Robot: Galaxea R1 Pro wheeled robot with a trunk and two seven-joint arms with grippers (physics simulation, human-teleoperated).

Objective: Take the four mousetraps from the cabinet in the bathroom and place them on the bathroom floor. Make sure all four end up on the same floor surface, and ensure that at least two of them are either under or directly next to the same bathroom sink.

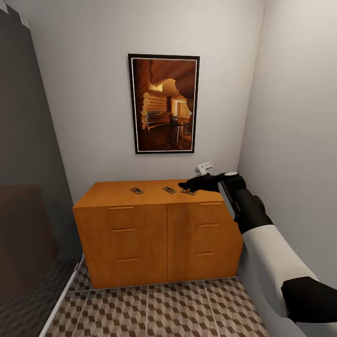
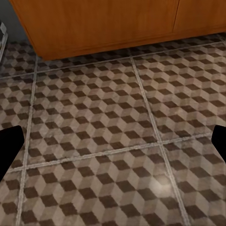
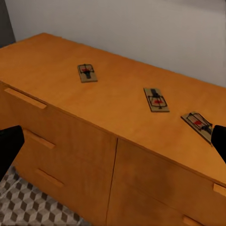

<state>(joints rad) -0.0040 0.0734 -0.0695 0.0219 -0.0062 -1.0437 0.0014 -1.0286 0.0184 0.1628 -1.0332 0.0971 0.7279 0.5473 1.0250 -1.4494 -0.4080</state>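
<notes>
**Right arm out over the cabinet top, three traps in a row**

Now the right gripper (image 1: 187, 183) is stretched over the far right end of the cabinet (image 1: 140, 234), hovering right at the nearest mousetrap (image 1: 188, 191). Middle mousetrap (image 1: 169, 190) sits just beside that one, and the left mousetrap (image 1: 137, 190) lies further along, all flat on the orange-brown top under a framed picture (image 1: 164, 104). From the right wrist view the jaws stand wide, dark fingertips (image 3: 9, 146) at either edge, nothing between them; three traps show there too, at (image 3: 86, 72), (image 3: 156, 99) and (image 3: 198, 123). A fourth trap I can't make out. Down low, the left gripper (image 2: 113, 146) faces the bathroom floor (image 2: 103, 141), jaws wide and holding nothing, the cabinet base just ahead of it.
</notes>
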